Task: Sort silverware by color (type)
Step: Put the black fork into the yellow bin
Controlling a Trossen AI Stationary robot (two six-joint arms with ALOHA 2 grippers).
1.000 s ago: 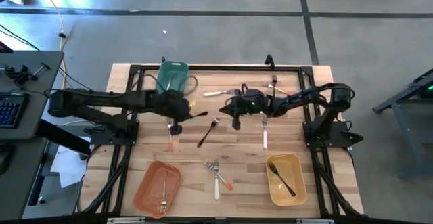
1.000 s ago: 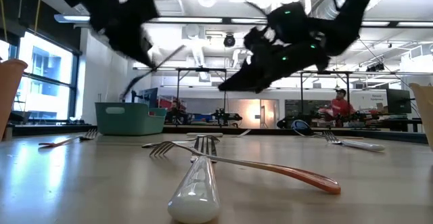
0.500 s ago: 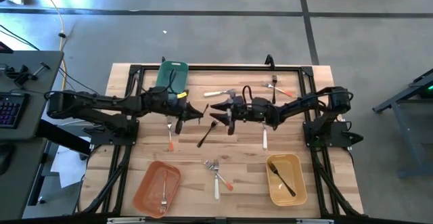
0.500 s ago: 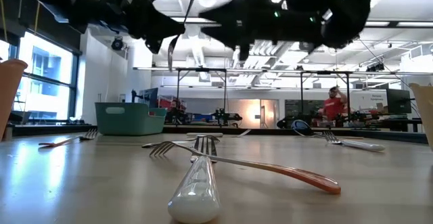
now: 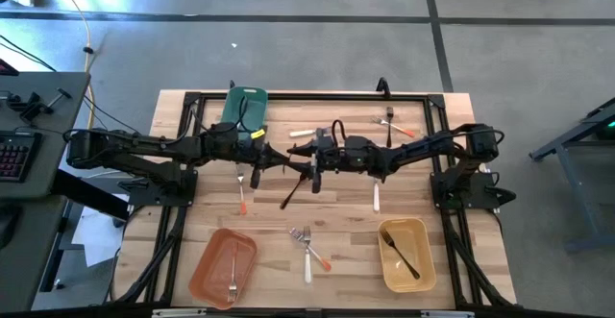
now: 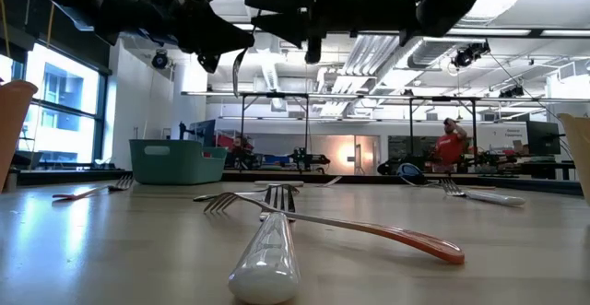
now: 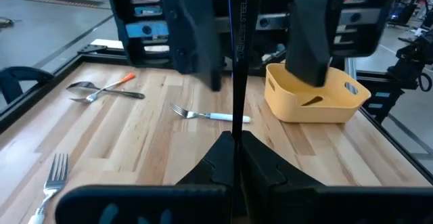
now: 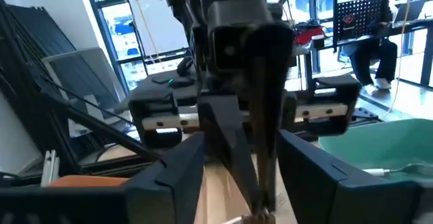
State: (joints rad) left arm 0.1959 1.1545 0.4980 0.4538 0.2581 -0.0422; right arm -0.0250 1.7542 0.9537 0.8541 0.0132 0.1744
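while the left gripper stays clenched on a black fork held in the air above the table's middle, the right gripper faces it with fingers spread wide on either side of the fork's end. other silverware lies scattered on the table; a black fork lies in the yellow bin.

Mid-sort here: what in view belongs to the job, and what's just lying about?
Job: black utensil in the shut left gripper, between the open right gripper's fingers; loose forks on the table; green bin, orange bin, yellow bin.
Lying about: keyboard beside the table; person in the room behind.
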